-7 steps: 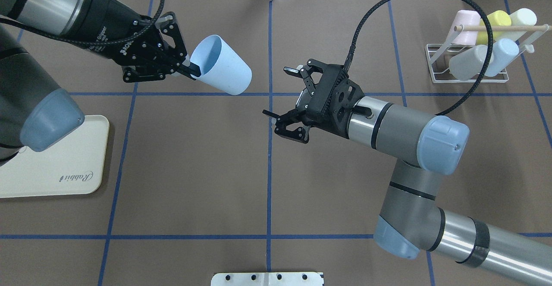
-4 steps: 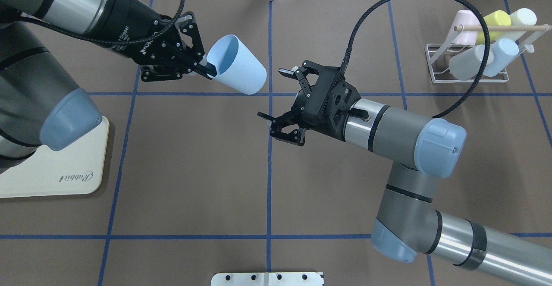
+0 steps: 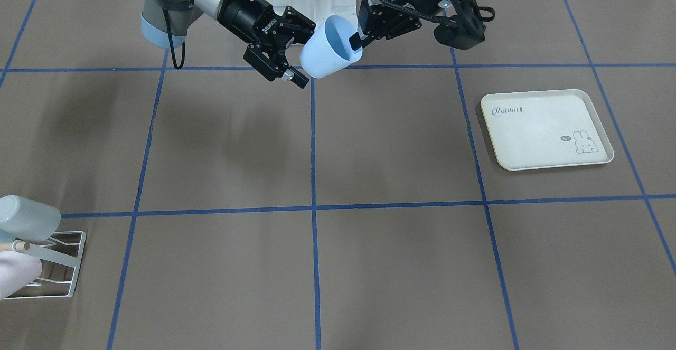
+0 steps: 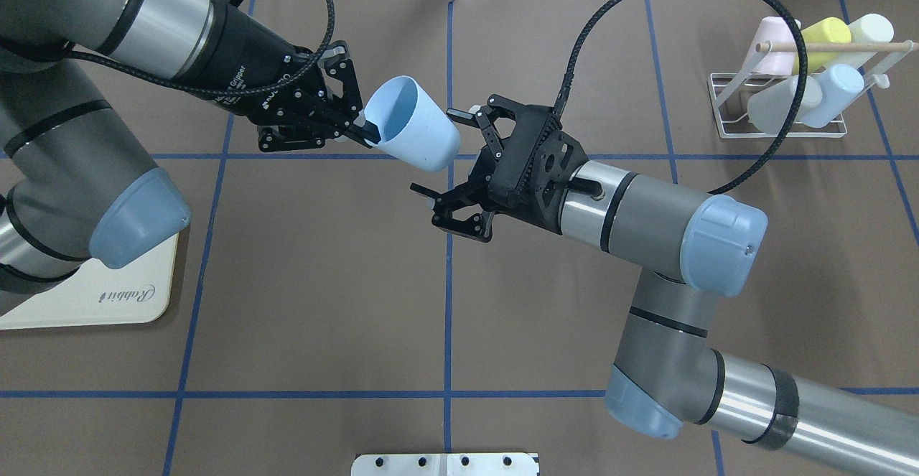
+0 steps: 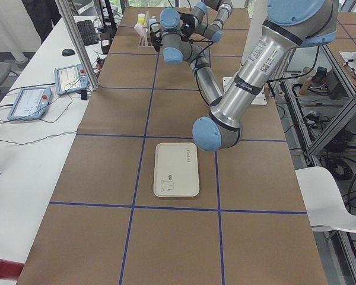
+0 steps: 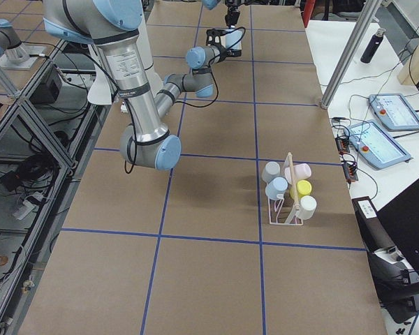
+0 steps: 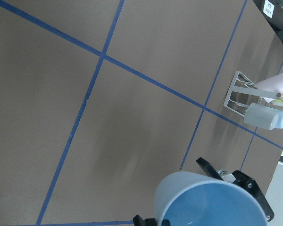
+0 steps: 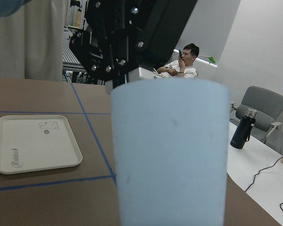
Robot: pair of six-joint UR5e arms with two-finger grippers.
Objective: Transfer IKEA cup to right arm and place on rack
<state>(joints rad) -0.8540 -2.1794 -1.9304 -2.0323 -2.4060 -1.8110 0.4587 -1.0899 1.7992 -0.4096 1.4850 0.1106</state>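
From behind the robot's shoulders we look down on the table (image 4: 323,282) at middling range. Opposite, the front-facing camera stares back, steeply down; both views share the blue cup (image 4: 413,124) and the tray (image 3: 544,128). Two end cameras sit far off, looking along the table from opposite ends. The left wrist view peers past the cup's rim toward the rack (image 7: 232,89). The right wrist view is pressed close to the cup's wall, with the tray beyond.

A cream tray (image 5: 176,170) is laid flat on the table (image 5: 107,172) beside the left arm's elbow (image 5: 215,133); the rack (image 5: 145,37) is seen far beyond.
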